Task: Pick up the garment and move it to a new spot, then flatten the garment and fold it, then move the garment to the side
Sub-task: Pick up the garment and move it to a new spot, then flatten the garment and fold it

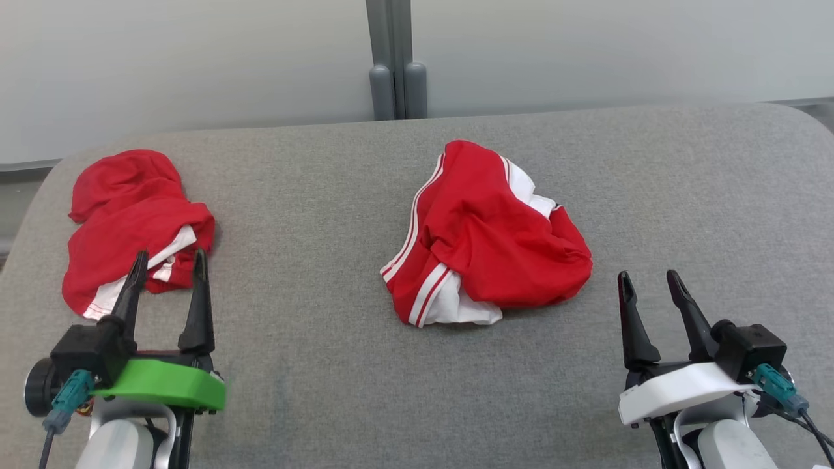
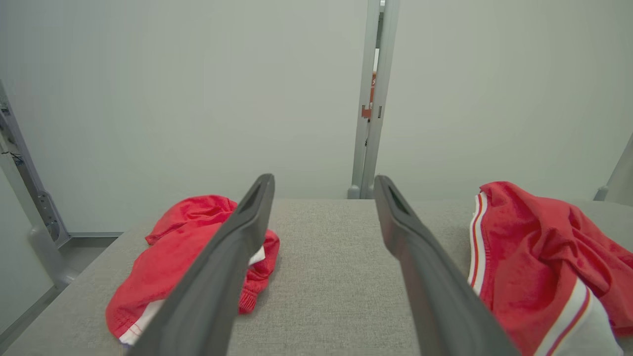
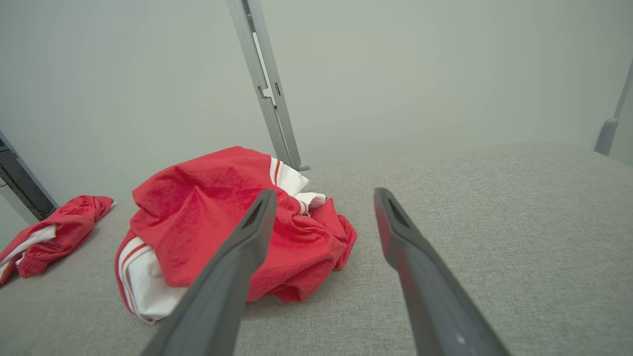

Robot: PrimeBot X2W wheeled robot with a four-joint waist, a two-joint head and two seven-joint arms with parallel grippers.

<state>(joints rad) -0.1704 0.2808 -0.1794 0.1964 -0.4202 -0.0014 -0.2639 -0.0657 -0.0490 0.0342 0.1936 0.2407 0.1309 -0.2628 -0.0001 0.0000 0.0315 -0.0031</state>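
A crumpled red garment (image 1: pixel 485 238) with white stripes and white lining lies in a heap on the middle of the grey table (image 1: pixel 313 339); it also appears as the garment (image 2: pixel 534 257) and the garment (image 3: pixel 222 217) in the wrist views. A second bunched red garment (image 1: pixel 127 218) lies at the far left, also seen as the second garment (image 2: pixel 163 267). My left gripper (image 1: pixel 169 257) stands open just in front of that left heap, nothing between its fingers (image 2: pixel 324 179). My right gripper (image 1: pixel 648 277) is open and empty, right of the middle garment and apart from it (image 3: pixel 324 193).
The padded grey table has rounded far corners. A pale wall with a grey upright post (image 1: pixel 394 58) stands behind it. Bare cloth stretches between the two heaps and across the table's right side (image 1: pixel 717 195).
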